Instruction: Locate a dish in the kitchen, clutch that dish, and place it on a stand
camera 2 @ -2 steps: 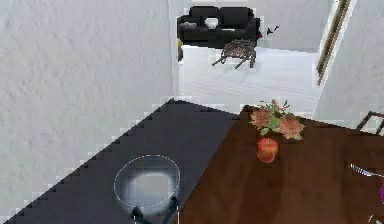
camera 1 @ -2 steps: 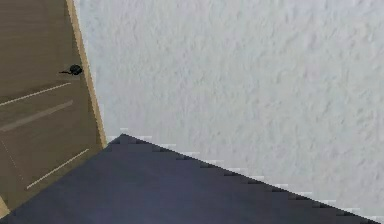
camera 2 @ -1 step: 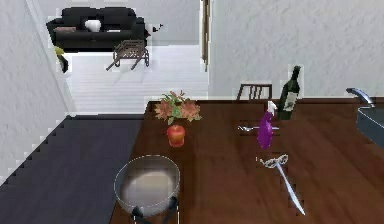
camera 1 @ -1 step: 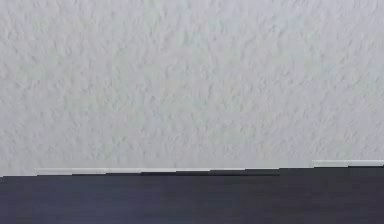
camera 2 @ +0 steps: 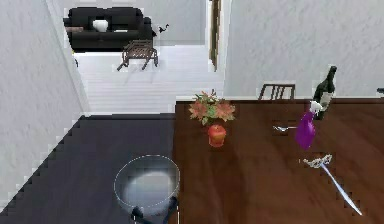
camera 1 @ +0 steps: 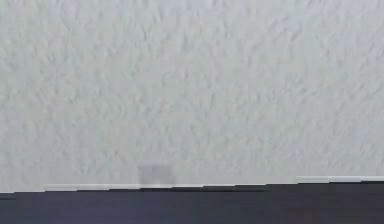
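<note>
White, rough plaster of a wall (camera 1: 190, 80) is met close ahead in the forward view. It is closed at its foot by a pale baseboard (camera 1: 140, 186) and a narrow strip of dark flooring (camera 1: 190, 208), so little room is left on that side.

In the arm side view, a dark floor (camera 2: 90, 160) is laid open on the left. It is bounded at the far left by a white side wall (camera 2: 30, 90) and on the right by the straight left edge of a brown wooden table (camera 2: 260, 175). Farther off, the dark floor is replaced by a pale floor (camera 2: 150, 85). This is carried through a wide opening to a black sofa (camera 2: 105, 28) and a small wooden chair (camera 2: 138, 52).

A clear glass dish (camera 2: 148, 183) is seen near the bottom edge, against the dark floor, with its right rim at the table's left edge. The gripper (camera 2: 153, 212) is shown just below it as two dark parts. The dish is held in the gripper.

On the table, flowers in a red pot (camera 2: 215, 125) are set near the left edge. Right of them stands a purple bottle (camera 2: 306, 130), with a spoon (camera 2: 283, 128) between the two and a long silver utensil (camera 2: 335, 180) nearer. A dark bottle (camera 2: 325, 92) is placed at the far edge beside a dining chair (camera 2: 277, 91). A pale label is carried on the dark bottle, but its print is too small to be read.
</note>
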